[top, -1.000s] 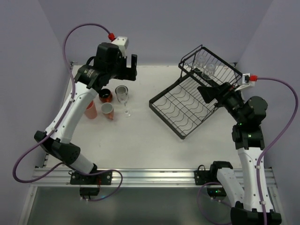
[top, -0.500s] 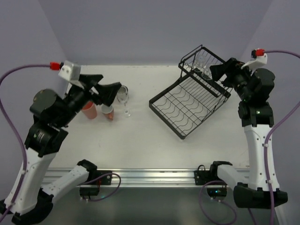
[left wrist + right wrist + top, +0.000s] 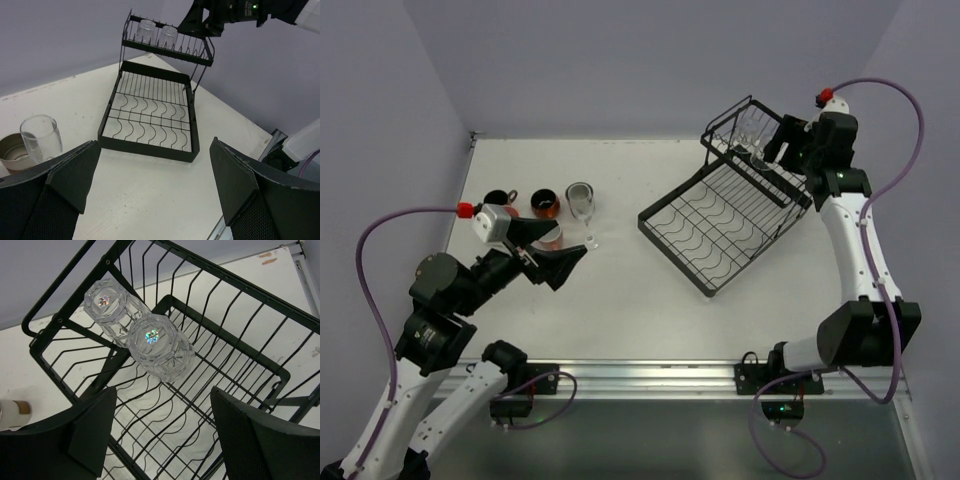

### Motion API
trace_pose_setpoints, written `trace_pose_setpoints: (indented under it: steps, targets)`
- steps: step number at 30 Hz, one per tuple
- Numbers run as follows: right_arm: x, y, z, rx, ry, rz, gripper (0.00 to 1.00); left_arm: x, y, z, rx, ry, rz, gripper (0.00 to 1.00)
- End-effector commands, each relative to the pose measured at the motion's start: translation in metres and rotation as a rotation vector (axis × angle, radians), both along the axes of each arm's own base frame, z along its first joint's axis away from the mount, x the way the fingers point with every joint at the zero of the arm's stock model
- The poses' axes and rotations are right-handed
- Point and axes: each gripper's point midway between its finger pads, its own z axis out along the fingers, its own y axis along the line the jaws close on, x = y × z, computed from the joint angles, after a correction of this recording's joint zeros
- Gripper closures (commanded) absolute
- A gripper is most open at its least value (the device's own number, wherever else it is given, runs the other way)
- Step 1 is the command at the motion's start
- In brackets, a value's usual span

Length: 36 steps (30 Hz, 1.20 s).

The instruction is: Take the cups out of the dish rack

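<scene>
The black wire dish rack lies at the right of the table, its raised basket at the far end. Two clear glass cups lie bottom-up in that basket, also seen as clear glass cups from the left wrist. My right gripper hovers at the basket, open, with the nearer glass just beyond its fingertips. My left gripper is open and empty, drawn back near the left front. On the table stand a clear glass, an orange-red mug, a dark mug and a partly hidden pink cup.
The rack's flat grid tray holds nothing. A thick black strut of the basket crosses below the glasses. Lilac walls close in the table at the back and both sides.
My left arm has pulled back from the set-down cups toward the near left. My right arm has come down to the raised basket, and its jaws have narrowed a little.
</scene>
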Motion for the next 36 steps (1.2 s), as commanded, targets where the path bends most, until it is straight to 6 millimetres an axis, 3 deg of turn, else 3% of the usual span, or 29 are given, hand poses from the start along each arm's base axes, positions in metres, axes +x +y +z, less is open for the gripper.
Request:
trace_pose_setpoints:
  steps: [1,6,15,22,26,27,29,30,32,33,35,36]
  targets:
    - [0.016,0.0,0.024,-0.062,-0.062,0.011,0.21,-0.006,0.0,0.019,-0.017,-0.108,-0.024,0.0]
    - [0.039,0.014,0.01,-0.12,-0.031,0.028,0.19,0.003,0.001,0.008,0.029,-0.11,0.004,0.0]
    - [0.06,-0.01,0.007,-0.227,-0.008,-0.07,0.19,0.007,-0.001,0.004,0.05,-0.114,0.001,0.0]
    - [0.075,-0.002,-0.003,-0.197,0.002,-0.042,0.24,0.013,-0.005,0.0,0.055,-0.098,-0.003,0.0]
    - [0.079,-0.002,-0.005,-0.195,-0.002,-0.045,0.43,0.015,-0.007,0.002,0.044,-0.091,-0.006,0.0]
    - [0.078,-0.004,-0.001,-0.196,-0.01,-0.054,0.5,0.015,-0.007,0.003,0.041,-0.092,-0.011,0.0]
    - [0.073,-0.009,0.007,-0.196,-0.036,-0.092,0.75,0.013,-0.011,0.01,0.029,-0.095,-0.034,0.0]
    - [0.066,-0.01,0.03,-0.189,-0.098,-0.106,0.77,0.012,-0.012,0.012,0.026,-0.095,-0.044,0.0]
    - [0.056,-0.014,0.052,-0.184,-0.157,-0.133,0.79,0.01,-0.018,0.017,0.012,-0.09,-0.079,0.0]
    - [0.042,-0.013,0.081,-0.162,-0.227,-0.141,0.79,0.009,-0.02,0.019,0.005,-0.089,-0.091,0.0]
    - [0.025,-0.012,0.106,-0.132,-0.293,-0.145,0.8,0.004,-0.026,0.023,-0.029,-0.073,-0.133,0.0]
    - [0.017,-0.001,0.118,-0.078,-0.335,-0.108,0.8,0.002,-0.029,0.023,-0.041,-0.063,-0.154,0.0]
